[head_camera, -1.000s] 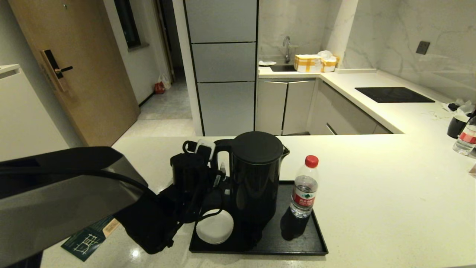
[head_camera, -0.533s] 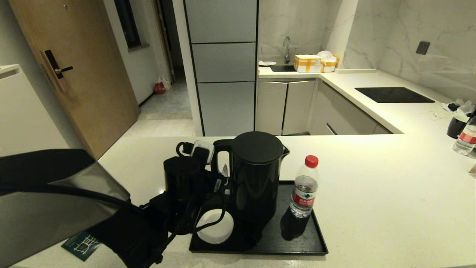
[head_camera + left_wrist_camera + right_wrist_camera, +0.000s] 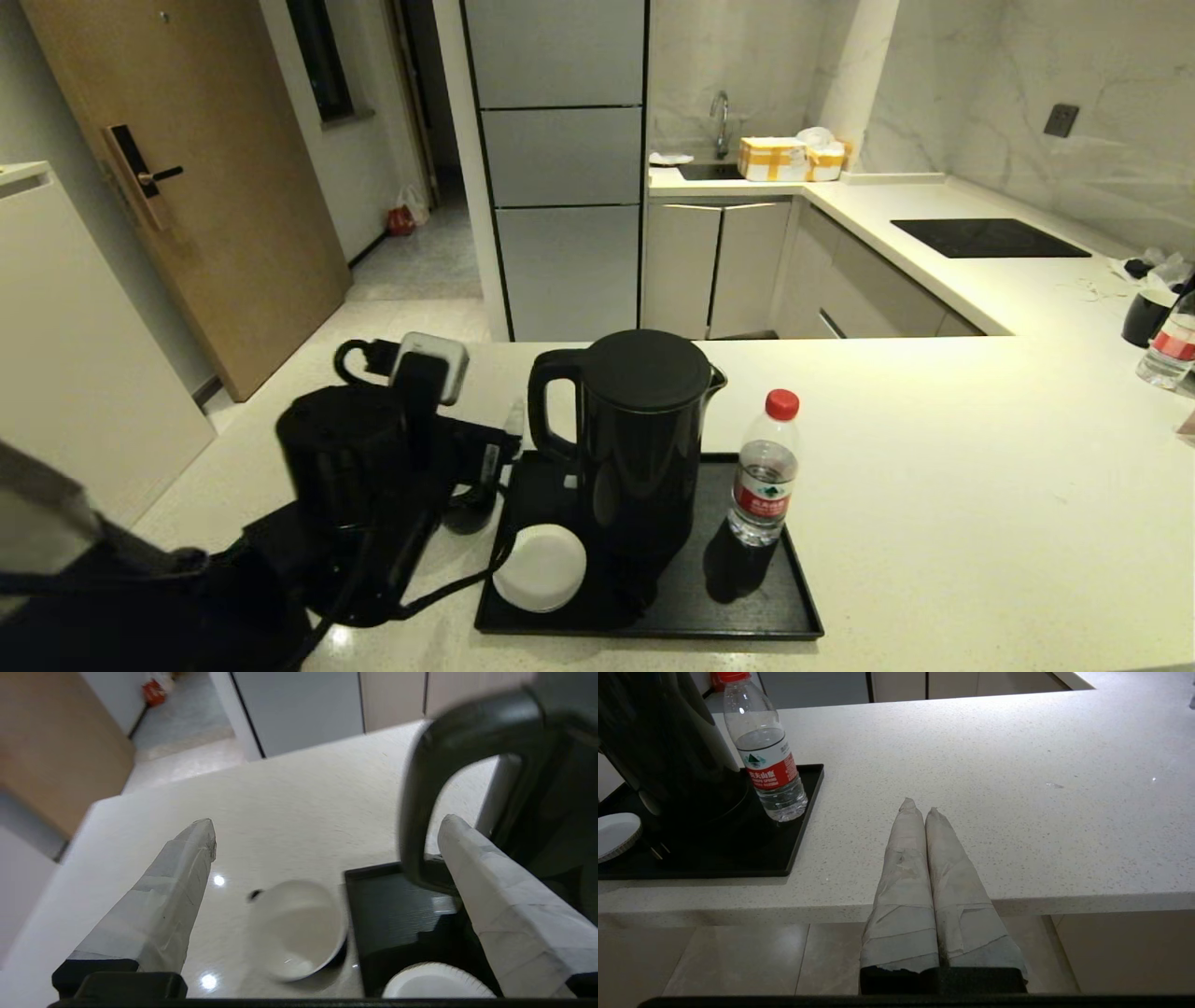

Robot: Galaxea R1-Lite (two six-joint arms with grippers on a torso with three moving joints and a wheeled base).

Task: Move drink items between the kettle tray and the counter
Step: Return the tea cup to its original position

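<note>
The right gripper [image 3: 919,805] waits parked at the near edge of the broad pale cream speckled stone counter [image 3: 934,485], its taped fingers pressed together and holding nothing; it does not show in the head view. On the flat rectangular matte black tray with a low rim [image 3: 775,607] stand a small white round saucer [image 3: 540,567], a tall glossy black electric kettle with a loop handle [image 3: 639,439] and a clear plastic bottle with red cap and label [image 3: 764,471]. Beside the tray's left edge, the left gripper [image 3: 327,826] hangs with its jaws spread wide and empty above a small black cup with a white inside [image 3: 299,928], which sits on the counter just off the tray; one taped finger [image 3: 495,891] lies close by the kettle's handle. Farther right, a second dark cup [image 3: 1146,315] and another bottle [image 3: 1169,347] stand near the picture's edge.

The likely hazard: that finger could catch the handle as the arm travels and jolt the kettle, or a low pass could tip the cup.

In the head view the cup is mostly masked by the left arm's dark bulk; whether the finger touches the handle cannot be told; the kettle's base is hidden.
</note>
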